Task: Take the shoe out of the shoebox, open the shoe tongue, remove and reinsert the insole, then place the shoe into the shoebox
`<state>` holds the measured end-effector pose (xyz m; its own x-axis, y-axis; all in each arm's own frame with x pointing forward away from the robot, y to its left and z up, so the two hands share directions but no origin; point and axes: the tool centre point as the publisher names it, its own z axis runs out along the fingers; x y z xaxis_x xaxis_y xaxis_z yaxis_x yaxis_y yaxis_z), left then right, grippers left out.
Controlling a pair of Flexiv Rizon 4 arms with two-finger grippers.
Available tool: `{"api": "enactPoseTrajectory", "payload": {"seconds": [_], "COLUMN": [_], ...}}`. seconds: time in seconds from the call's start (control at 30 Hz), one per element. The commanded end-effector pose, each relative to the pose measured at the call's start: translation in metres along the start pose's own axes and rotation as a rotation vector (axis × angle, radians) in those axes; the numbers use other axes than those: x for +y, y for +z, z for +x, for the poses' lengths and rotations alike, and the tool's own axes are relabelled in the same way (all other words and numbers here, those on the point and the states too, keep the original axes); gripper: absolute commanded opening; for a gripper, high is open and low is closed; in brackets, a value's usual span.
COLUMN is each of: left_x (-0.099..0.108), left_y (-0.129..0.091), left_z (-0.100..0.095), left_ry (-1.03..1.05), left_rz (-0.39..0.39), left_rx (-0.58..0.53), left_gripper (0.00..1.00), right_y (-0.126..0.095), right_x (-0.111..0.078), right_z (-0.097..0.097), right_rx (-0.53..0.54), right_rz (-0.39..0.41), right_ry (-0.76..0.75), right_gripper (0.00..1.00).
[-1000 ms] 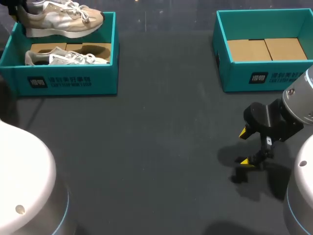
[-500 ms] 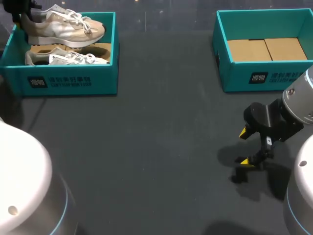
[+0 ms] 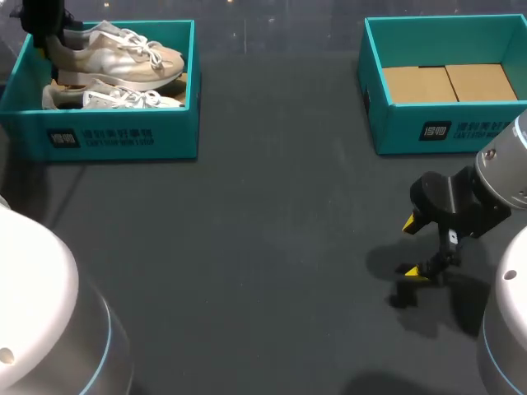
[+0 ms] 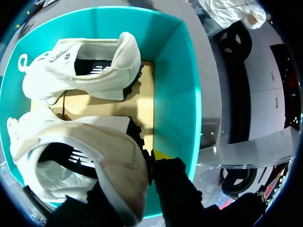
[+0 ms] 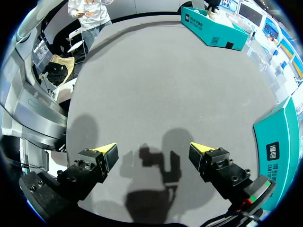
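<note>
A beige and white sneaker (image 3: 119,56) hangs low over the left teal shoebox (image 3: 115,138), toe pointing right. My left gripper (image 3: 41,23) is shut on its heel. In the left wrist view the held sneaker (image 4: 71,161) fills the space by my left gripper (image 4: 142,165), and one yellow fingertip (image 4: 161,154) shows against the heel. A second sneaker (image 3: 111,97) lies on the box's cardboard floor, also seen as the second sneaker (image 4: 90,71) ahead of the gripper. My right gripper (image 3: 416,247) stands open over bare table, with nothing between the fingers of that right gripper (image 5: 154,151).
A second teal shoebox (image 3: 445,123) with a cardboard floor and no shoe stands at the back right, just behind my right gripper; its wall (image 5: 279,142) shows beside that gripper. The dark table surface (image 3: 263,247) stretches between the two boxes.
My left gripper has lowered the held sneaker toward the left shoebox and shifted it slightly right. The right arm has not moved.
</note>
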<state>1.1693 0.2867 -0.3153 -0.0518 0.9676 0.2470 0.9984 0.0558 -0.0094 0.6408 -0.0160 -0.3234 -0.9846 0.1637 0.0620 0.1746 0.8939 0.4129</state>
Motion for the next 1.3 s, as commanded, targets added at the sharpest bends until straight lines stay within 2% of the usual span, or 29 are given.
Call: {"api": "enactPoseTrajectory", "payload": {"seconds": [0.03, 0.27, 0.73, 1.13, 1.3], "left_x": [0.018, 0.028, 0.03, 0.027, 0.025], "left_y": [0.006, 0.012, 0.038, 0.032, 0.038], "left_z": [-0.007, -0.015, -0.026, -0.013, -0.015], "left_ry": [-0.012, -0.031, -0.018, -0.01, -0.01], "left_rz": [0.018, 0.007, 0.03, 0.009, 0.009], "left_rx": [0.009, 0.015, 0.035, 0.008, 0.011], "left_gripper": [0.0, 0.0, 0.0, 0.0, 0.0], "right_y": [0.0, 0.0, 0.0, 0.0, 0.0], "right_x": [0.0, 0.0, 0.0, 0.0, 0.0], "right_z": [0.002, 0.002, 0.002, 0.002, 0.002], "right_rx": [-0.003, -0.003, -0.003, -0.003, -0.003], "right_rz": [0.002, 0.002, 0.002, 0.002, 0.002], "right_ry": [0.0, 0.0, 0.0, 0.0, 0.0], "right_gripper": [1.0, 1.0, 1.0, 1.0, 1.0]}}
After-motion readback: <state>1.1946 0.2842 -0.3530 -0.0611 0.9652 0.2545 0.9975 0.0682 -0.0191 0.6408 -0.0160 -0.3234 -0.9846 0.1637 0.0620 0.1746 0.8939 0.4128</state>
